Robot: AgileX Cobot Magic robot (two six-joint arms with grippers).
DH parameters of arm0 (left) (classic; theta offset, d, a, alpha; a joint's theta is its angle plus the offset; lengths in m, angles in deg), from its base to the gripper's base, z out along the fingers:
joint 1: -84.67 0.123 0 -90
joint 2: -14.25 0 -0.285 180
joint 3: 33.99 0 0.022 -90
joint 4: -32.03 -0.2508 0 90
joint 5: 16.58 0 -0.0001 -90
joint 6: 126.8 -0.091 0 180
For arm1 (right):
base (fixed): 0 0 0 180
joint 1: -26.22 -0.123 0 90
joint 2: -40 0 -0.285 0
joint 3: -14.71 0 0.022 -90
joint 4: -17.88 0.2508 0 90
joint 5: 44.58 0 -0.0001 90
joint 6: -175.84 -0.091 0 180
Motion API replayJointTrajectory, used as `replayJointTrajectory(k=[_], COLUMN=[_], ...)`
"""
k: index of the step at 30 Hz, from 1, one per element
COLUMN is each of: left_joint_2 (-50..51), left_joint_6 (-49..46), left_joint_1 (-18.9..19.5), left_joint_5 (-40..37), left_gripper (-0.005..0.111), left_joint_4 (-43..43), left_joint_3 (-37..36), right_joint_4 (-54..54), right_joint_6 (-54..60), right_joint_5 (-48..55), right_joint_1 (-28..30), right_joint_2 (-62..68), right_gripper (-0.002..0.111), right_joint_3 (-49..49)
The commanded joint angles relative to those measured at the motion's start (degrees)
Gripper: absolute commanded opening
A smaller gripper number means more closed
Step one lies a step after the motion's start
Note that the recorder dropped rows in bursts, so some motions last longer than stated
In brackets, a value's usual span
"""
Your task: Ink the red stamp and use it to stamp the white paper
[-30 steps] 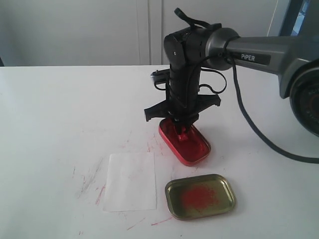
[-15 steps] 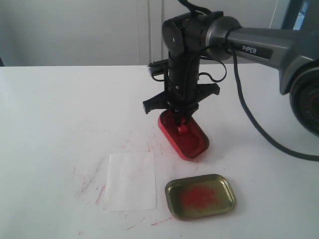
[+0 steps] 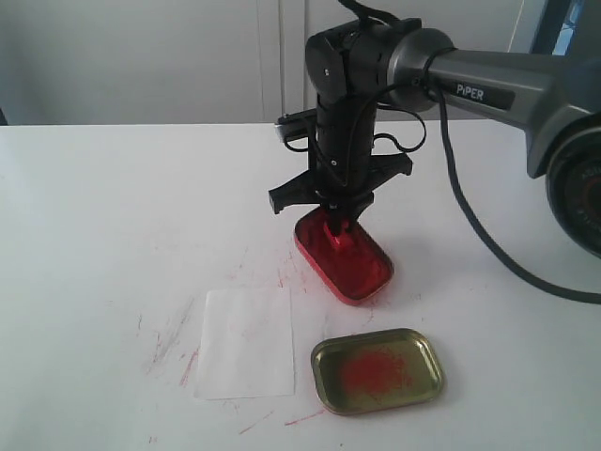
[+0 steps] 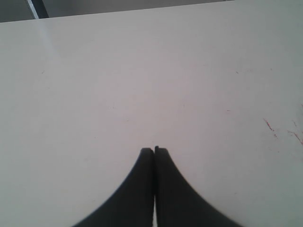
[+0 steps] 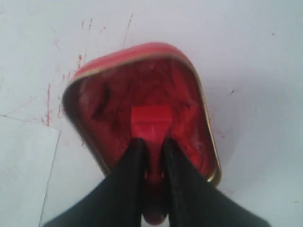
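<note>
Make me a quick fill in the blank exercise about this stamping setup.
The right gripper holds the red stamp over the open ink tin, which is coloured ____.
In the exterior view, the gold lid lies to the ____ of the white paper.
The left gripper is ____, holding nothing.
Missing words: red; right; shut.
</note>
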Motion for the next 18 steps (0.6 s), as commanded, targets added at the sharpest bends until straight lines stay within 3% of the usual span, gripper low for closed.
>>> replayJointTrajectory(k=[1, 18], left_joint_2=[-0.22, -0.22], left_joint_6=[0.0, 0.0], left_joint_1=[-0.32, -0.32], left_joint_5=[0.15, 0.15], left_gripper=[0.0, 0.0], left_joint_4=[0.42, 0.42], left_joint_3=[-0.24, -0.24], right_joint_4=[-0.47, -0.03], right_joint_6=[1.01, 0.78], right_joint_5=[0.31, 0.31], right_joint_1=[0.16, 0.03], right_joint_2=[-0.56, -0.53], right_gripper=[0.0, 0.0], right_joint_3=[-0.33, -0.33])
